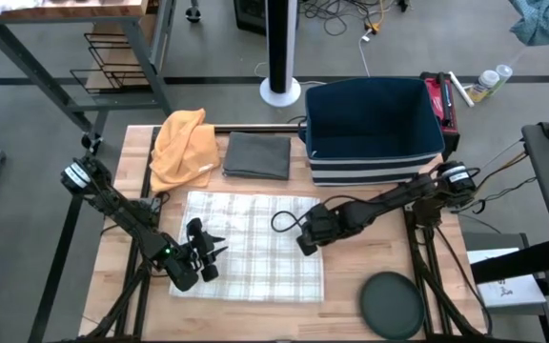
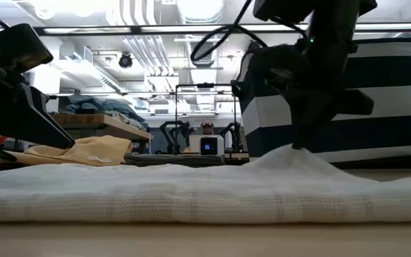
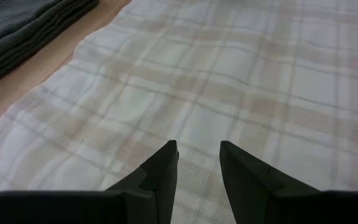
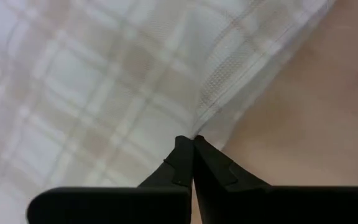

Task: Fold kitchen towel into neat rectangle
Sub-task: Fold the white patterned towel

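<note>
A wooden worktop [image 1: 112,276] in a cluttered workshop carried one plaid kitchen towel [image 1: 255,238], spread flat at its middle, with one orange cloth [image 1: 181,148], one folded grey cloth [image 1: 258,155], one striped bin [image 1: 375,129] and one dark round lid [image 1: 391,305] around it. The right gripper [image 1: 305,246] had its fingers [image 4: 188,163] pinched tight on the towel's right edge, raising a small peak. The left gripper [image 1: 210,255] hovered over the towel's left part, fingers [image 3: 163,168] partly apart and gripping nothing.
</note>
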You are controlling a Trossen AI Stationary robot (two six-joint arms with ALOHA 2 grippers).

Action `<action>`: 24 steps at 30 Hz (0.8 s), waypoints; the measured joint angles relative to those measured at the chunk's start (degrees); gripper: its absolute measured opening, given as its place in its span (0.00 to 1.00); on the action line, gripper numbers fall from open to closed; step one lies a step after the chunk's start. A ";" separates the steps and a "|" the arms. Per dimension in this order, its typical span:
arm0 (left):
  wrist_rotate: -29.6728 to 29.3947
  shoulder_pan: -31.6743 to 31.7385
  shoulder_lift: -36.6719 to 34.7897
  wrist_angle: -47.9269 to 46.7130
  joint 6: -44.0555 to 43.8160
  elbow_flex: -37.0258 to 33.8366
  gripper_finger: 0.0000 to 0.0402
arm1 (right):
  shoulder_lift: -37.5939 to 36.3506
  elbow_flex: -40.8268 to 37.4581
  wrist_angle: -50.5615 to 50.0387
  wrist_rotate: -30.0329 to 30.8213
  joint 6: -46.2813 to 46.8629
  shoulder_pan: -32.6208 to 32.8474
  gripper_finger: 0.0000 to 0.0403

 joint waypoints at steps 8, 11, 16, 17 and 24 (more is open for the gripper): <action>0.00 0.00 0.00 0.00 0.02 0.00 0.28 | 0.74 0.36 3.05 -0.05 0.11 0.46 0.00; -0.02 0.00 0.00 -0.02 0.02 0.00 0.28 | 0.74 0.52 -4.56 0.14 0.97 0.12 0.00; -0.02 0.00 0.00 -0.01 0.04 0.00 0.28 | 0.74 0.15 -6.74 1.67 3.49 0.05 0.00; -0.02 0.00 0.00 -0.02 0.03 0.00 0.28 | 0.73 0.20 -5.90 1.68 3.50 0.19 0.00; -0.02 0.00 0.00 -0.04 0.04 0.00 0.28 | 0.52 0.39 -6.63 2.58 5.16 0.15 0.04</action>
